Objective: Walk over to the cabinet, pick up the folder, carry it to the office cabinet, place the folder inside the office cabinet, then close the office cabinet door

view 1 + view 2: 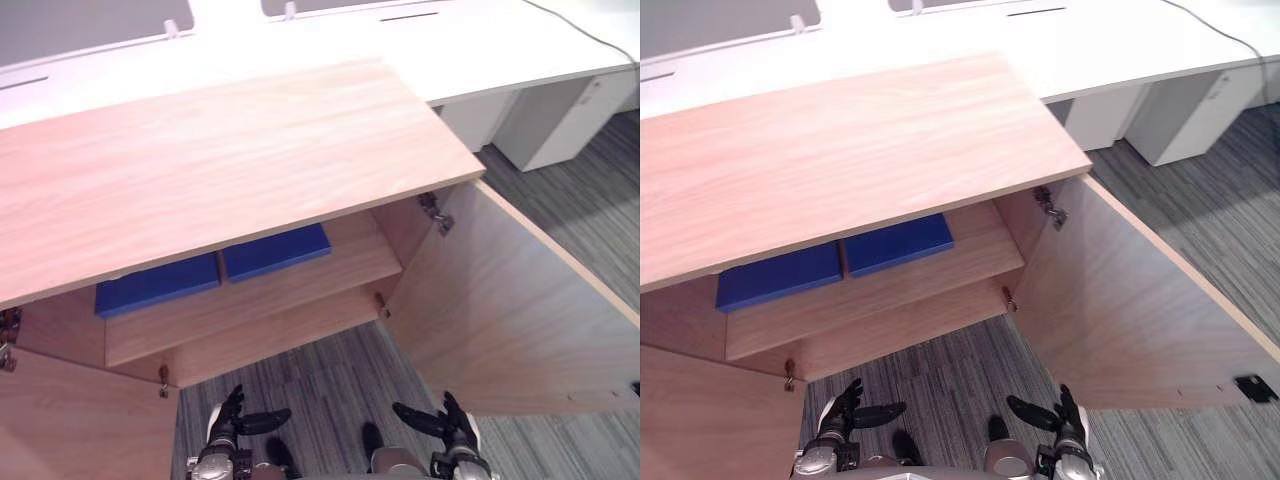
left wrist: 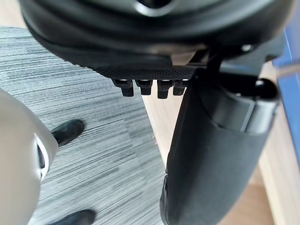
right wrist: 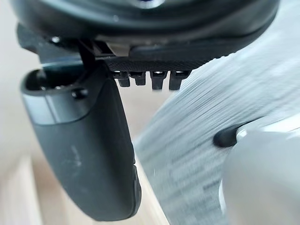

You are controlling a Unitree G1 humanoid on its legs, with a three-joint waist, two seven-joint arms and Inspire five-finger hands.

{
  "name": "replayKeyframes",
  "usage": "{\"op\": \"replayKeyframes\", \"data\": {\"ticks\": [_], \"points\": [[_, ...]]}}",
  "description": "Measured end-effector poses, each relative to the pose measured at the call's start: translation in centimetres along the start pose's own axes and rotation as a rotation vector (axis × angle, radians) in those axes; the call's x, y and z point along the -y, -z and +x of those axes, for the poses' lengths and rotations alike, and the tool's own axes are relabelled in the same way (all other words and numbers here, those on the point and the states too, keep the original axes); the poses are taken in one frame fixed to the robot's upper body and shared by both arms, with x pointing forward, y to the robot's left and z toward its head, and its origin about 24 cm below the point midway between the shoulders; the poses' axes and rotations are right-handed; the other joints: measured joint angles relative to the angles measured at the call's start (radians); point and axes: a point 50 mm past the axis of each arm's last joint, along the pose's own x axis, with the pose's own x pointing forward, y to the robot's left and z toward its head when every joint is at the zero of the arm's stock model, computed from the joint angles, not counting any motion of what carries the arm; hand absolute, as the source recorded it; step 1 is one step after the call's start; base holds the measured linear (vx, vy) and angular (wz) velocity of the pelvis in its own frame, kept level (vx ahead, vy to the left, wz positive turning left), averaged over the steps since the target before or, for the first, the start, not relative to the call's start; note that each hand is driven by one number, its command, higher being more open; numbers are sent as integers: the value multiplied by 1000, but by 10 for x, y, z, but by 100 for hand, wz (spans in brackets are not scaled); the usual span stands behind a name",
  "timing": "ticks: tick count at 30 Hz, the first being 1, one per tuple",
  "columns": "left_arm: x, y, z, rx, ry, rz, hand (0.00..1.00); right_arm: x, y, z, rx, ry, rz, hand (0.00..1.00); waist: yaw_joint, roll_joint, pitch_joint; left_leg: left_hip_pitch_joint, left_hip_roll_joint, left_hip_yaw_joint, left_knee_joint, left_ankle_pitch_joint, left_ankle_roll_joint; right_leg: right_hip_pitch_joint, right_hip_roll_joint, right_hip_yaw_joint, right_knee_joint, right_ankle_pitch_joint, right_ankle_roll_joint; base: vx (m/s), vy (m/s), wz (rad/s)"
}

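Left eye view showed two blue folders lying flat side by side on the upper shelf (image 1: 300, 285) inside the office cabinet (image 1: 230, 160): the left blue folder (image 1: 157, 284) and the right blue folder (image 1: 276, 251), nearly touching each other and partly hidden under the cabinet top. Neither folder was in a hand. The left hand (image 1: 228, 418) hung low in front of the cabinet, above the grey carpet (image 1: 320, 375), well below the shelf and apart from the folders. Its fingers were relaxed and spread, the thumb stood out to the side, and it held nothing. The right hand (image 1: 450, 420) was at the same height, close to the right door (image 1: 500, 310), also loose and empty. This door stood wide open on its hinge (image 1: 433, 211), and the left door (image 1: 80, 420) was open too. White desks (image 1: 480, 50) stood behind the cabinet.
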Motion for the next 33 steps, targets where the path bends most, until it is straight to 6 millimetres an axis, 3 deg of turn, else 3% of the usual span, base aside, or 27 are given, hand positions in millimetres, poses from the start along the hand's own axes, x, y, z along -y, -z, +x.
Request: {"op": "replayKeyframes", "data": {"ticks": [3, 6, 12, 15, 16, 21, 25, 30, 33], "points": [[-4, 10, -4, -30, -13, -10, 100, 18, 0, 0, -7, 94, 135, 100, -15, 0, -5, 43, -18, 36, -54, 13, -11, -1, 6, 50, -7, 4, -8, -114, 17, -57], [-7, 18, -7, -54, -27, -21, 100, 41, -17, -5, 88, 193, 235, 100, -30, 3, -7, 60, -21, 82, -58, 3, -11, -10, 4, 91, -6, 9, -15, -65, -13, -43], [-8, 26, -11, -70, -6, 8, 100, 60, -97, -12, 429, 221, 247, 100, -50, 13, -13, 66, -27, 158, -58, -16, -12, -45, 5, 129, 2, 17, -34, -12, -19, -37], [-2, 25, -11, -62, 40, 49, 100, 60, -144, -6, 558, 188, 220, 100, -52, 38, -16, 66, -37, 185, -53, -24, -15, -65, 9, 161, 4, 25, -21, 58, -19, -31], [0, 25, -11, -57, 55, 69, 100, 58, -164, -5, 611, 167, 203, 100, -52, 52, -15, 61, -40, 190, -52, -26, -16, -74, 10, 172, 0, 37, -3, 54, -21, -22], [1, 25, -12, -55, 86, 99, 100, 54, -227, -3, 751, 120, 106, 100, -51, 95, -2, 32, -36, 151, -7, -56, -6, -89, 5, 193, -14, 46, 11, 85, -72, -16], [3, 22, -10, -37, 94, 107, 100, 59, -238, -1, 759, 131, 80, 100, -53, 114, 15, 13, -33, 120, 22, -82, -6, -97, 0, 193, -16, 47, 12, 41, -93, -4], [3, 17, -8, -21, 96, 108, 100, 52, -239, -4, 773, 118, 77, 100, -66, 114, 35, 0, -39, 72, 29, -86, -5, -103, -8, 185, -19, 48, 14, -13, -82, 4], [4, 16, -8, -21, 90, 107, 100, 44, -220, -21, 813, 97, 104, 100, -70, 112, 43, -6, -34, 68, 31, -86, -5, -103, -6, 184, -32, 55, 22, -30, -92, 0]]}}
